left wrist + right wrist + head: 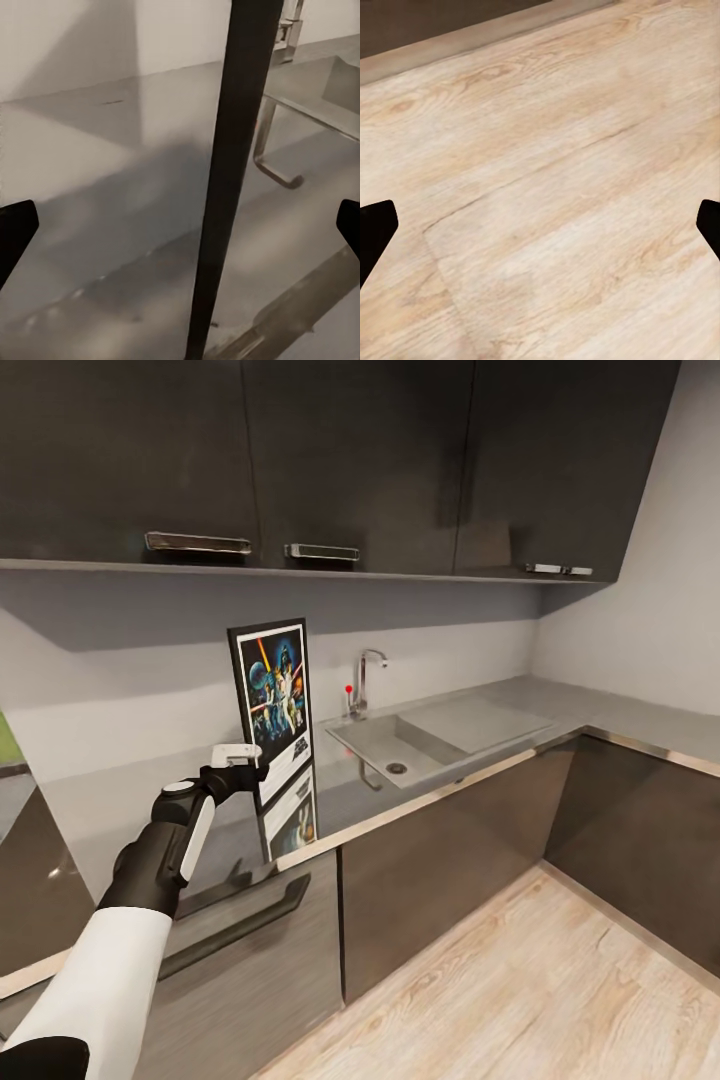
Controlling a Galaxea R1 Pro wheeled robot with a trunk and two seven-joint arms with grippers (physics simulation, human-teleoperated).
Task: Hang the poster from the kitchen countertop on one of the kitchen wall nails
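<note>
- Poster (273, 705) stands upright on the countertop (500, 710), near the front edge, left of the sink (440, 735); its reflection shows on the glossy top below it.
- Left gripper (250, 765) is at the poster's lower left edge. In the left wrist view the frame edge (232, 172) runs edge-on between the two fingertips (15, 232), which sit wide apart: jaws released, no contact visible.
- Right gripper (540, 225): fingertips wide apart, nothing between them, pointing down at the wood floor (555, 150).
- Tap (365, 680) stands behind the sink; upper cabinets (300, 460) overhang the wall.
- No nail can be made out on the wall at this resolution.
- Progress, as judged: early. Approach to the poster looks lined up; grasp not yet made. Left to do: close on the frame, lift, find a nail, hang.
</note>
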